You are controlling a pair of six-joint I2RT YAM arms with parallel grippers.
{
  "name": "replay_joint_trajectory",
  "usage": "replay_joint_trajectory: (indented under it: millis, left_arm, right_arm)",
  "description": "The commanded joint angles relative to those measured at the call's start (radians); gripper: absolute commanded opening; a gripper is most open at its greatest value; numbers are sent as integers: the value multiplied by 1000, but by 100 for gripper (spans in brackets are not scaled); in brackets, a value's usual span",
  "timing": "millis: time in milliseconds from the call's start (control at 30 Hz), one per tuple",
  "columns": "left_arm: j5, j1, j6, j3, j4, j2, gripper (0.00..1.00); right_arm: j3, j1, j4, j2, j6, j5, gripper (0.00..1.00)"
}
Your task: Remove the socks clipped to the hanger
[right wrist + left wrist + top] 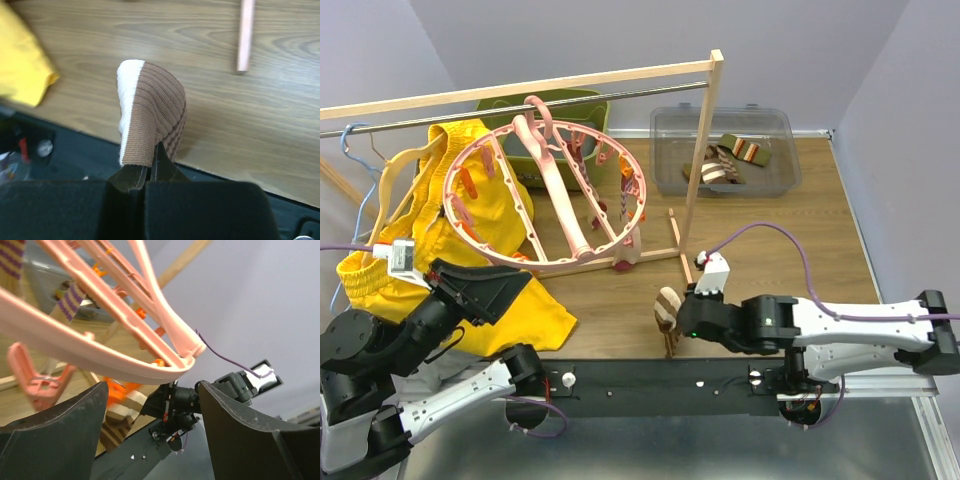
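Observation:
The round pink hanger (545, 195) hangs tilted from the rail, and its rim shows in the left wrist view (100, 355). A pinkish-beige sock with purple stripes (628, 240) is still clipped at its right side and shows in the left wrist view (70, 300). My left gripper (485, 285) is open just below the hanger's near rim, which lies above the gap between the fingers (152, 425). My right gripper (680, 315) is shut on a brown striped sock (667, 308) with a white edge (150, 115), held over the table's near edge (149, 167).
Big yellow shorts (450, 240) hang at the left beside a light-blue wire hanger (360, 190). A wooden rack post (705, 150) stands at centre right. A clear bin (775, 125) at the back right holds several socks (725, 160). A green bin (580, 105) stands behind the hanger.

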Motion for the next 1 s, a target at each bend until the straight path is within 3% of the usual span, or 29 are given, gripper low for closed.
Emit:
replay_joint_trajectory:
  millis: [0,133,333,633,800,967]
  left_arm:
    - [-178,-6,-76,23,-106,9,82]
    - [-221,-6,-105,24,-106,-14,82]
    - [-207,-7,-102,-1,-91,-58,82]
    - [-169,-24,-91,-26,-39,-120,77]
    - [-143,-33,-96,-35,-22,-158,76]
    - [-86,-47,-53,-52,50,-199,74]
  right_arm:
    - [56,-95,-80,98,42,-25,1]
    - [51,-162,-103,83,85,-31,1]
    - [11,-349,-215,-102,125,-8,1]
    - [146,-611,-218,49,-213,-81,1]
    - [224,-943,-82,74,-464,-232,1]
    - [526,-1119,-66,241,-598,-328,1]
